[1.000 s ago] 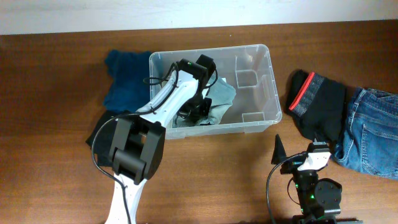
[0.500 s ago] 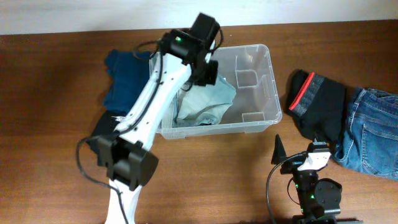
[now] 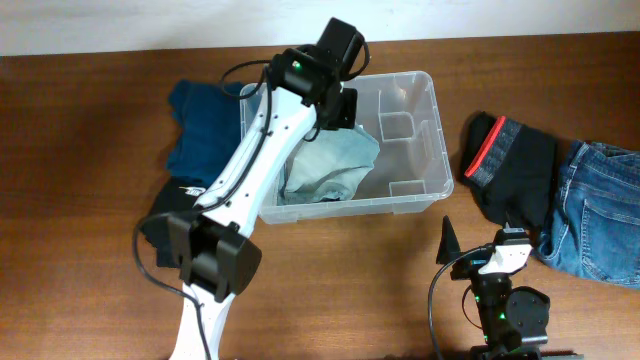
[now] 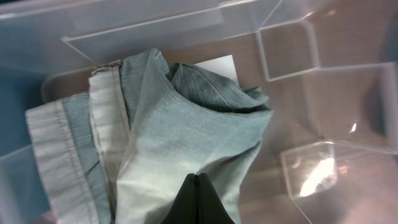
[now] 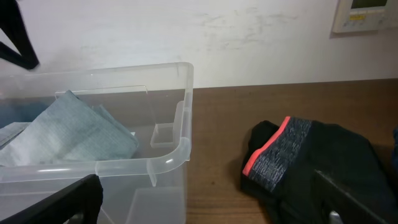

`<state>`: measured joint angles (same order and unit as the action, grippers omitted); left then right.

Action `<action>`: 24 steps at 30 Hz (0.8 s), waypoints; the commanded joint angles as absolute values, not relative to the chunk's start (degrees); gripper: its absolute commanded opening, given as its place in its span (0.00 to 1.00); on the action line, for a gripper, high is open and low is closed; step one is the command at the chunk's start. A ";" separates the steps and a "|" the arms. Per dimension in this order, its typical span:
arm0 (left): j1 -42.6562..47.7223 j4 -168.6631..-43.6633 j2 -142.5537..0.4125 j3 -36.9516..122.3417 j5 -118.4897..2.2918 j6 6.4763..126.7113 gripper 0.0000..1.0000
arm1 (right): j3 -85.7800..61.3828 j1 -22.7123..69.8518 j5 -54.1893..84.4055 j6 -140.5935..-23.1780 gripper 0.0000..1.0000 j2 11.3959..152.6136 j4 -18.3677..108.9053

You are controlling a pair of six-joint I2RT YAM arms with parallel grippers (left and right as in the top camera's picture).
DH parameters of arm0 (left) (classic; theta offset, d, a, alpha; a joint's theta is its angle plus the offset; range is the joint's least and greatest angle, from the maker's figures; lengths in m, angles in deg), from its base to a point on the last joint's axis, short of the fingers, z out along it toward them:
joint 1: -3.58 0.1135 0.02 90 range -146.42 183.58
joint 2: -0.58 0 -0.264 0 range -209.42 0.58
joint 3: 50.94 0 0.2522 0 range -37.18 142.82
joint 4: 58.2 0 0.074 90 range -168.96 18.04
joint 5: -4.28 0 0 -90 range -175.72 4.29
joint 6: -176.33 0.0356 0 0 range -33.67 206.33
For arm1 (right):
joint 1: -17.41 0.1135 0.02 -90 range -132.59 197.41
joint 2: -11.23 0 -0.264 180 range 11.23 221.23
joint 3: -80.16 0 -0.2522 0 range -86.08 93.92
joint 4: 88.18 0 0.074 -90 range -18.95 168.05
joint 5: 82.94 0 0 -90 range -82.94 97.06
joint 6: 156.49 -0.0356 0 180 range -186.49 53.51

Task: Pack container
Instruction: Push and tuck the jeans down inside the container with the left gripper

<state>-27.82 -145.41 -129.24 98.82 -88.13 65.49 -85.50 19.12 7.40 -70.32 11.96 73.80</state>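
Observation:
The clear container [image 3: 432, 160] stands at the table's middle, with a folded pale blue-grey garment [image 3: 335, 170] lying in its left half. The garment fills the left wrist view [image 4: 180, 143], beside the bin's white label [image 4: 214, 65]. My left gripper [image 4: 197, 180] is shut and empty, raised above the garment near the bin's back wall [image 3: 335, 105]. My right gripper [image 5: 205, 199] is open and empty near the front edge. It faces the container's corner [image 5: 177, 152] and a black garment with a red band [image 5: 292, 155].
A dark blue garment [image 3: 200, 125] lies left of the bin, with a black one [image 3: 165, 215] below it. The black garment with a red band [image 3: 510, 165] and blue jeans [image 3: 600, 210] lie to the right.
My left arm has risen out of the container toward its back wall, leaving the pale garment lying inside. The right arm has not moved.

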 commanded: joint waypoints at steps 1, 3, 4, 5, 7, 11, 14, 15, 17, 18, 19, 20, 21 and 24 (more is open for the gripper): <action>-28.03 -144.31 -132.15 98.56 -88.96 64.75 0.00 | -85.76 19.27 7.93 -69.91 0.98 11.59 73.54; -28.03 -143.27 -133.37 98.56 -88.98 64.79 0.00 | -85.76 19.27 7.93 -69.91 0.98 11.59 73.52; -28.03 -142.63 -134.10 98.56 -88.96 64.79 0.00 | -85.76 19.27 7.93 -69.91 0.98 11.59 73.54; -28.03 -142.28 -134.66 98.56 -88.96 64.77 0.00 | -85.76 19.27 7.93 -69.91 0.98 11.59 73.52; -28.03 -141.98 -135.65 98.56 -88.98 64.77 0.00 | -85.76 19.27 7.93 -69.91 0.98 11.59 73.52; -28.03 -141.98 -136.32 98.56 -88.81 64.75 0.00 | -85.76 19.27 7.93 -69.91 0.98 11.59 73.52; -28.43 -141.78 -136.30 98.56 -86.03 65.49 0.00 | -85.76 19.27 7.93 -69.91 0.98 11.59 73.52; -28.56 -141.80 -136.37 98.56 -85.16 66.32 0.00 | -85.76 19.27 7.93 -69.91 0.98 11.59 73.54; -28.95 -142.09 -136.48 98.56 -83.21 68.68 0.00 | -85.76 19.27 7.93 -69.91 0.98 11.59 73.52; -29.19 -142.30 -136.48 98.56 -82.60 69.97 0.00 | -85.76 19.27 7.93 -69.91 0.98 11.59 73.52; -29.35 -142.54 -136.48 98.56 -82.45 71.15 0.00 | -85.76 19.27 7.93 -69.91 0.98 11.59 73.54; -29.43 -142.81 -136.48 98.56 -82.47 72.07 0.00 | -85.76 19.27 7.93 -69.91 0.98 11.59 73.52; -29.45 -143.05 -136.52 98.56 -82.47 72.64 0.00 | -85.76 19.27 7.93 -69.91 0.98 11.59 73.54; -29.65 -143.81 -137.44 98.56 -82.47 72.97 0.00 | -85.76 19.27 7.93 -69.91 0.98 11.59 73.52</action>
<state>-29.39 -143.29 -136.04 98.74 -83.82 70.34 -85.50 19.12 7.40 -70.30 11.96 73.82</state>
